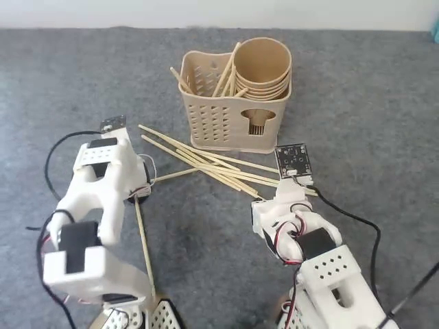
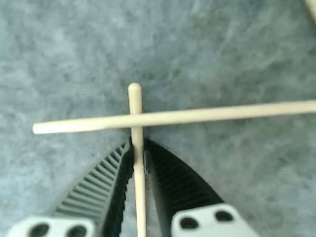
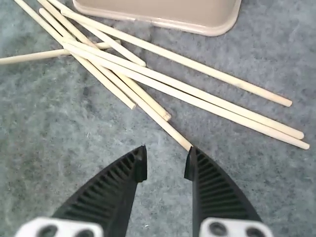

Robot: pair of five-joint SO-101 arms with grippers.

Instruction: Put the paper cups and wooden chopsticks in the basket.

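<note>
- Left claw (image 2: 138, 148) clamped on chopstick (image 2: 135, 103); lift clear of the crossing stick (image 2: 207, 115), then tip upright into basket (image 1: 212, 116).
- Right claw (image 3: 165, 163) apart near loose pile (image 3: 148, 84).

Setting: a robotics test bench; what kind of room it sits in cannot be told. Evidence: worktop (image 1: 384, 89) covered in grey felt-like matting, with a pale wall strip (image 1: 206, 12) behind it. Left arm (image 1: 96, 199) and right arm (image 1: 309, 240) are white plastic builds set side by side at the near edge. Cables (image 1: 357, 221) are exposed, and a bare camera board (image 1: 293, 161) is on the right wrist. Staged props: perforated beige basket (image 1: 212, 116), stacked paper cups (image 1: 264, 62), loose wooden chopsticks (image 3: 182, 90).
</note>
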